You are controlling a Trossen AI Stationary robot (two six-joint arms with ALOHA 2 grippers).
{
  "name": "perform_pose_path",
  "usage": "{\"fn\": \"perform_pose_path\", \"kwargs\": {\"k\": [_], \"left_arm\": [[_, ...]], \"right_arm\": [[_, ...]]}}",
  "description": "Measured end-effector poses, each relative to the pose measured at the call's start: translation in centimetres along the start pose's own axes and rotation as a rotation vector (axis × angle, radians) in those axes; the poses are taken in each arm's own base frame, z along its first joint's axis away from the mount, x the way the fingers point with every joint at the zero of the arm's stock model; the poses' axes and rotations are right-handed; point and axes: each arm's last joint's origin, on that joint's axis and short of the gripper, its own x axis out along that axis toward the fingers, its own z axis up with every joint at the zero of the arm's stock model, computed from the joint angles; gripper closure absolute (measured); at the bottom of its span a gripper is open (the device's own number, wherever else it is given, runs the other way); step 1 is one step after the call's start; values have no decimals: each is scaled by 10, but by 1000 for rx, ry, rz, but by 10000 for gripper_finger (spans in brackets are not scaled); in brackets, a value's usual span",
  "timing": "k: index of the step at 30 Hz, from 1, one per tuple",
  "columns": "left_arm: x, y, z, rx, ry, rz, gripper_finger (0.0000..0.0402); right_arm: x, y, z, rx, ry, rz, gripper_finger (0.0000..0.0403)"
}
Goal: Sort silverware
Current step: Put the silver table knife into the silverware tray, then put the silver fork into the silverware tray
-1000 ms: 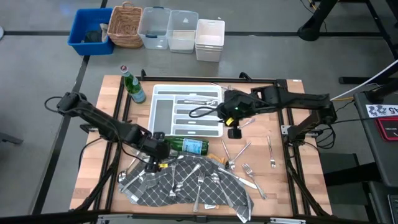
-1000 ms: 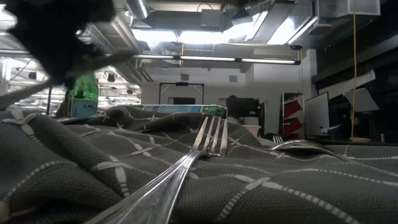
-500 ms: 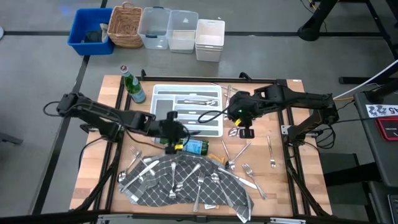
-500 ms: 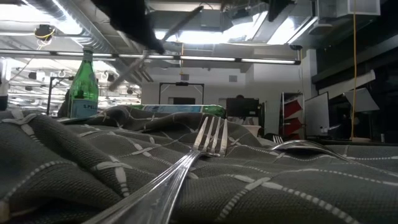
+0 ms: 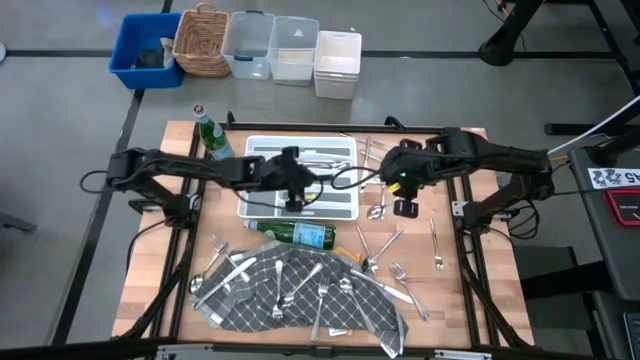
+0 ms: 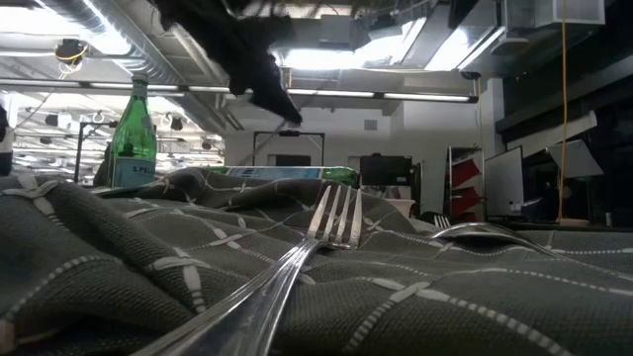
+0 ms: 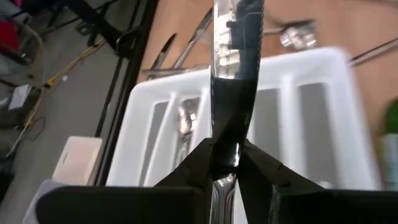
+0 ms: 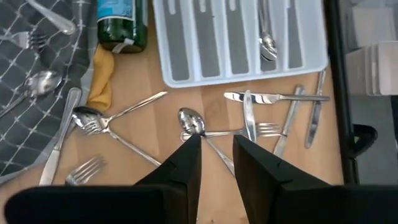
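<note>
Your left gripper (image 5: 297,190) sits at the centre of the overhead frame, above the white tray (image 5: 262,149), with its fingers (image 7: 194,163) clamped on a knife (image 7: 234,81). In the left wrist picture the blade runs straight up the middle of the frame, over the tray's long slots.

Your right gripper (image 5: 403,197) hangs just right of the tray in the overhead frame, over bare wood. Its fingers (image 8: 183,163) stand slightly apart with nothing between them, and below them lie a spoon (image 8: 191,122), a fork and several knives.

The rest of the silverware (image 5: 320,285) is scattered. Many pieces lie on the grey checked cloth (image 5: 250,305) at the lower centre of the overhead frame, more on the wood to the right of it, and a few already rest in the tray's upper slots.

A green bottle (image 5: 293,233) lies on its side just below the tray. Another bottle (image 5: 211,137) is at the tray's upper left.

In the low picture a fork (image 6: 297,259) fills the foreground on the cloth.
</note>
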Motion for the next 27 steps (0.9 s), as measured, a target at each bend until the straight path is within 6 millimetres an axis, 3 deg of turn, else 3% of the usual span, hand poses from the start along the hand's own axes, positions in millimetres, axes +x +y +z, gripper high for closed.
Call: {"fn": "perform_pose_path", "kwargs": {"k": [6, 13, 20, 27], "left_arm": [[36, 10, -17, -21, 74, -12, 349], [67, 8, -38, -16, 178, -49, 349], [81, 3, -48, -3, 228, -67, 325], [82, 1, -48, -3, 230, -69, 288]], "right_arm": [[-5, -2, -4, 25, -7, -36, 309], [-5, -3, -4, 31, -10, -39, 309], [-5, -3, -4, 139, -14, -38, 309], [-4, -2, -3, 359, -16, -36, 309]]}}
